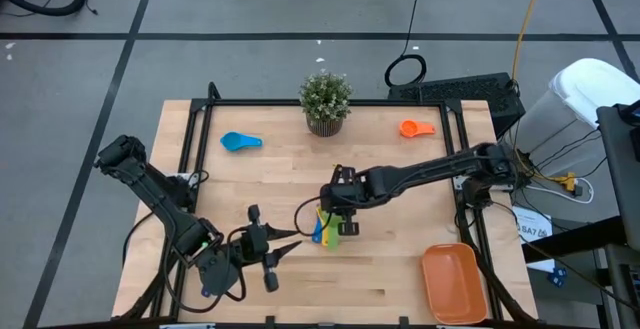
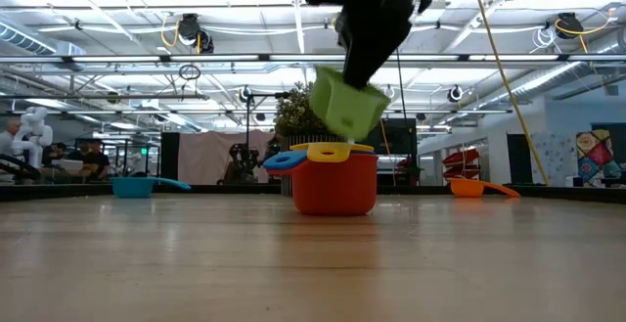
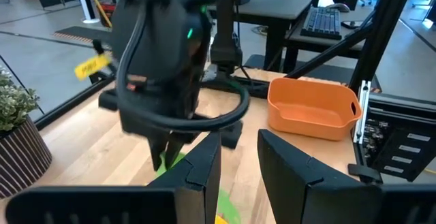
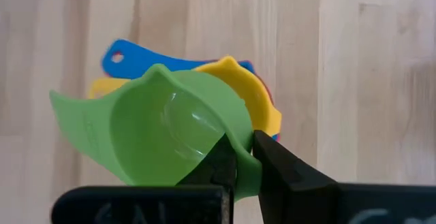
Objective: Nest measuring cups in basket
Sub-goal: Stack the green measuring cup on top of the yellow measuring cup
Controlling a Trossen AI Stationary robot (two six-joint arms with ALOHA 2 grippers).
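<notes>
A nested stack of measuring cups [image 2: 335, 183], with a red cup outermost and yellow and blue handles showing at its top, stands on its base at the middle of the table [image 1: 322, 233]. My right gripper [image 4: 242, 146] is shut on a green cup [image 2: 347, 105] just above that stack. My left gripper [image 3: 240, 142] stands open near the table's front left [image 1: 288, 244], pointing at the stack with nothing between its fingers. A light blue cup [image 1: 240, 141] and an orange cup [image 1: 416, 128] lie at the far side. The orange basket [image 1: 455, 284] sits at the near right corner. My right gripper pinches the green cup's wall at the rim [image 4: 235, 130], one finger inside the bowl and one outside. The fingers come from above, slanting down. The cup hangs tilted and clear [image 2: 342, 116], just over the stack's yellow cup [image 4: 257, 96].
A small potted plant [image 1: 325, 101] stands at the far middle edge. A black frame [image 1: 190, 139] runs along the table's sides. In the left wrist view the basket [image 3: 313, 108] lies beyond the right arm [image 3: 163, 54]. Bare wood stretches between stack and basket.
</notes>
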